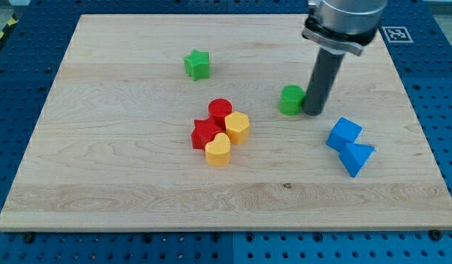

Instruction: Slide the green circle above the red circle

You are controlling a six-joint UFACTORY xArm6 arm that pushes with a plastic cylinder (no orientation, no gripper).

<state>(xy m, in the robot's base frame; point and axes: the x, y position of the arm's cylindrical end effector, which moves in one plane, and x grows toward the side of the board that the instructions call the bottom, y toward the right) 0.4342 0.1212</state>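
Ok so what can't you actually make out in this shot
- My tip: beside the green circle, on the view's right; camera view cannot settle whether they touch.
- Red star: partly hidden by the red circle and yellow heart.
- Arm above the rod: cut off by the view's top.

Green star [197, 64] upper left on wooden surface [101, 161]; red star [204, 134], yellow hexagon [238, 127], yellow heart [219, 150] clustered centre; two blue blocks [348, 145] right.

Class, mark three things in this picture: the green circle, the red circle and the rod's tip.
green circle [290, 99], camera view, middle of its top face.
red circle [220, 109], camera view, middle of its top face.
my tip [312, 112], camera view, rod's very end, touching the green circle's right side.
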